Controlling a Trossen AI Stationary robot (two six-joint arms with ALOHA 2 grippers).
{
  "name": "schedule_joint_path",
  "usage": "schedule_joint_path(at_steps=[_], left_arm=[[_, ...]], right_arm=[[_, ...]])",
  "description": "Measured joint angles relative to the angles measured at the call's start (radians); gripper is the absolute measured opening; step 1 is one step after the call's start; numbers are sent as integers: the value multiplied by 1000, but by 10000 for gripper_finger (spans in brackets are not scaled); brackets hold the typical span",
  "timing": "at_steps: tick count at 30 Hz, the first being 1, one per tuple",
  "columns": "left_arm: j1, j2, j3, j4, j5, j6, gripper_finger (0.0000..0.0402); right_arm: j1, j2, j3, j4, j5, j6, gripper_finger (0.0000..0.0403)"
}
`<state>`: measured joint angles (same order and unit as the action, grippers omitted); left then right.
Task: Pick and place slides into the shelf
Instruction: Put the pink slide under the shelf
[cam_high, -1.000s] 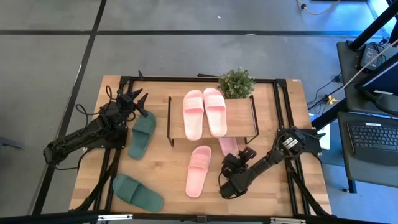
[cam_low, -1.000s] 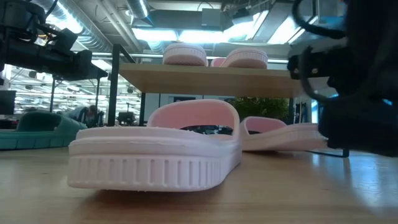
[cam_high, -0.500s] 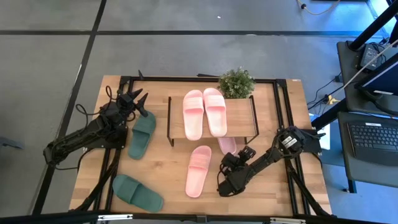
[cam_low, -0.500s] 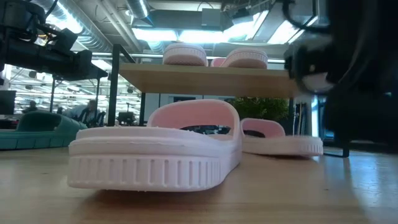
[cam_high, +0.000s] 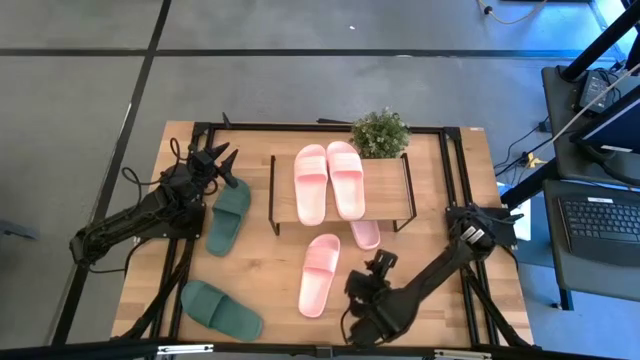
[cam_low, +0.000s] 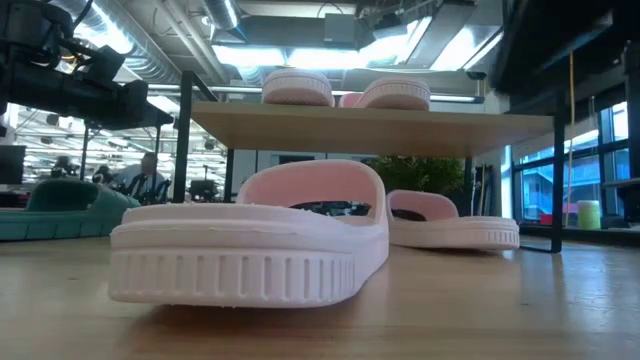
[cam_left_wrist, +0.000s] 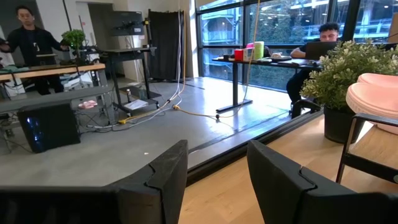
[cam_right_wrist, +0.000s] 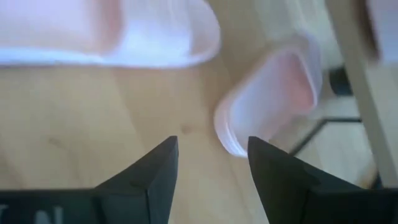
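Observation:
Two light pink slides (cam_high: 328, 182) lie side by side on the shelf's wood top (cam_high: 385, 190); the low view shows them (cam_low: 297, 88) on the board (cam_low: 370, 128). A third pink slide (cam_high: 320, 273) rests sole-down on the table before the shelf, and a fourth (cam_high: 366, 234) lies partly under it. One dark green slide (cam_high: 228, 215) lies left of the shelf, another (cam_high: 220, 310) near the table's near left corner. My right gripper (cam_high: 368, 278) hovers open near the near edge, right of the third slide. My left gripper (cam_high: 228, 165) waits open above the green slide's far end.
A potted plant (cam_high: 380, 132) stands behind the shelf's far right corner. Thin black shelf legs (cam_high: 409, 205) flank the slide underneath. Bare wood lies right of the shelf and along the near edge. People sit and stand in the room beyond the table.
My right gripper has drawn back from the pink slide under the shelf toward the table's near edge and slightly left, and its dark bulk has cleared most of the low view. That slide has settled flat on the table; the other slides and my left arm have stayed where they were.

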<state>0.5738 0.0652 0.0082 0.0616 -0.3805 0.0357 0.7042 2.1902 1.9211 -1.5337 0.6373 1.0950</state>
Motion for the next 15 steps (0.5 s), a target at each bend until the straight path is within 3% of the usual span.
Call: schedule_joint_path(at_steps=[6, 15], left_arm=[[0, 0, 0, 0, 0, 0, 159], [0, 0, 0, 0, 0, -4, 159]], right_arm=[[0, 0, 85, 40, 12, -57, 195], [-1, 0, 94, -32, 9, -104, 195]])
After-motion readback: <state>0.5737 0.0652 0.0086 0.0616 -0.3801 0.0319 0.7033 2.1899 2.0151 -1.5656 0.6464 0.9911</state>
